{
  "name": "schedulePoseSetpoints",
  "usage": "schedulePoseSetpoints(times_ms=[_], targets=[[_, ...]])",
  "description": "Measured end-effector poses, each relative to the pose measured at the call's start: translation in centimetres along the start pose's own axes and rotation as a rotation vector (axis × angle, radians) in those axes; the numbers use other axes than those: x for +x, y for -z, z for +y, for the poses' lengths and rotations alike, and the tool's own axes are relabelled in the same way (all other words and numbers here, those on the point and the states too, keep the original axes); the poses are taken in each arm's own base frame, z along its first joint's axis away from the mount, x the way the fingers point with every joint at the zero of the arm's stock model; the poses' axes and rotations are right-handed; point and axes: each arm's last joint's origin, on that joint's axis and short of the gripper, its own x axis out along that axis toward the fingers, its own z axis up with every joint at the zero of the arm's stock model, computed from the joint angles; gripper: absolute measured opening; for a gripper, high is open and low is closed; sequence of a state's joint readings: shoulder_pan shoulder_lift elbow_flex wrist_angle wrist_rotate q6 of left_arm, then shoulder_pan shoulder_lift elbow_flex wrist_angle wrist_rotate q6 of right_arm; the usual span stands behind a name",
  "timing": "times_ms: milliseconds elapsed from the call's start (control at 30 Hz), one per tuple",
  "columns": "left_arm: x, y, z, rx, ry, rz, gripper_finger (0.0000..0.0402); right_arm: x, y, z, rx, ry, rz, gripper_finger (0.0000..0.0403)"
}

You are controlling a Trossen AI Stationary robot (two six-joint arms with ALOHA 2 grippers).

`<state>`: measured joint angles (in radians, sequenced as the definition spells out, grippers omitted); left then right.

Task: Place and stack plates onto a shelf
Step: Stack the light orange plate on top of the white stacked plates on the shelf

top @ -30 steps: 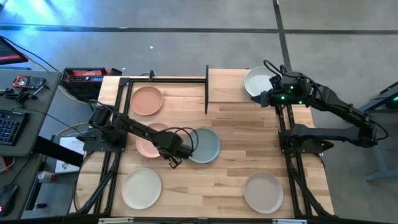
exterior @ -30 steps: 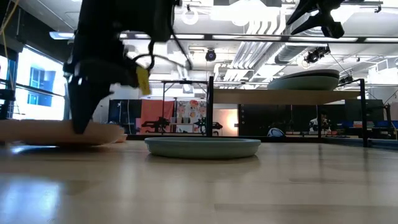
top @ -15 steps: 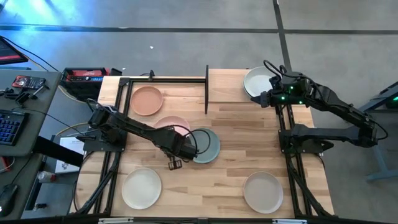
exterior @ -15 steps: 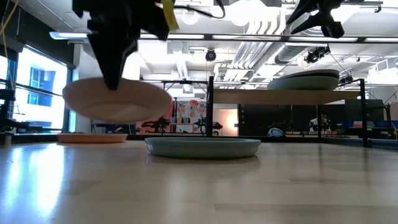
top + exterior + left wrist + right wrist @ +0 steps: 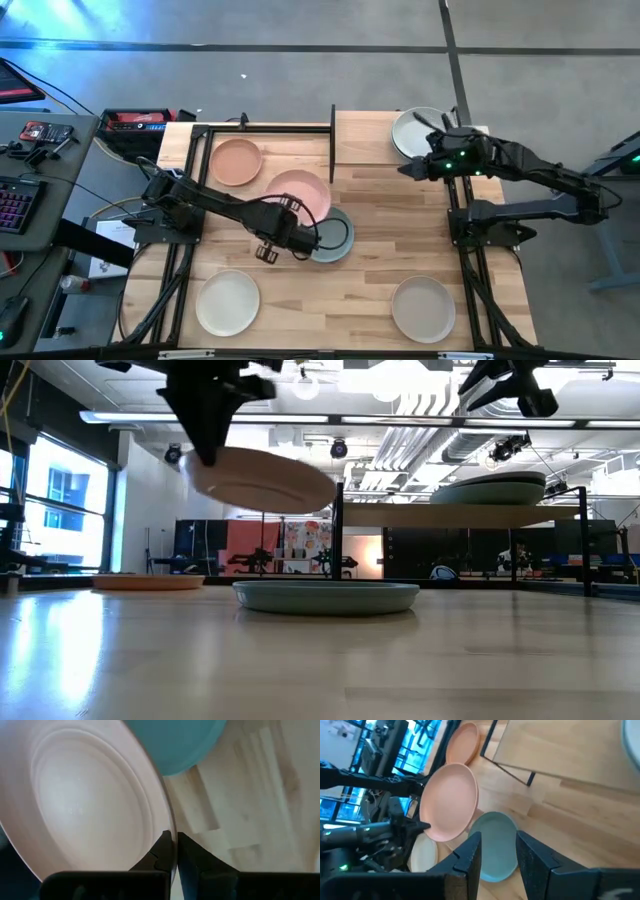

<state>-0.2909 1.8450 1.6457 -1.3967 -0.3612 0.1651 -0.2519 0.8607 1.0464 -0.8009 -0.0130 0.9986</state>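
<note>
My left gripper (image 5: 283,222) is shut on a pink plate (image 5: 297,194) and holds it in the air, over the far left edge of a pale blue-green plate (image 5: 338,238) that lies flat on the table. The shelf (image 5: 368,140) stands at the far side, with a pale plate (image 5: 410,130) resting on its right half. My right gripper (image 5: 404,169) is open and empty, in the air just near of that plate. In the right wrist view its fingers (image 5: 498,845) look toward the pink plate (image 5: 450,802). My left gripper pinches the pink plate's rim (image 5: 168,832) at its near left side. One finger (image 5: 162,854) lies on the plate's inner face and the other (image 5: 189,855) on its outer side. The fingers point down from above. The plate (image 5: 262,478) is lifted clear, tilted down toward the right.
A peach plate (image 5: 236,161) lies at the far left. A cream plate (image 5: 228,302) lies at the near left and a beige plate (image 5: 422,308) at the near right. The shelf's left half (image 5: 355,140) is bare wood, and its black frame post (image 5: 332,145) stands at its left edge.
My left gripper has lifted the pink plate off the table. It has carried it up, toward the right and the far edge, toward the shelf. My right gripper has drawn back from over the shelf's plate, toward the near left.
</note>
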Motion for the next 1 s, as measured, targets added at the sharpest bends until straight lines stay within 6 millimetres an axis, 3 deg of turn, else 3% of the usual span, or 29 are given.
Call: schedulePoseSetpoints(times_ms=[400,1000], targets=[[-1.0,-0.3,0.9,0.409,-0.168,0.014,0.0004,5.1,2.1,2.9,0.017,0.03,0.024,0.0103],[-1.5,-1.6,0.9,0.481,-0.319,-0.053,0.0005,10.0,3.3,3.3,0.006,0.141,0.03,0.0103]])
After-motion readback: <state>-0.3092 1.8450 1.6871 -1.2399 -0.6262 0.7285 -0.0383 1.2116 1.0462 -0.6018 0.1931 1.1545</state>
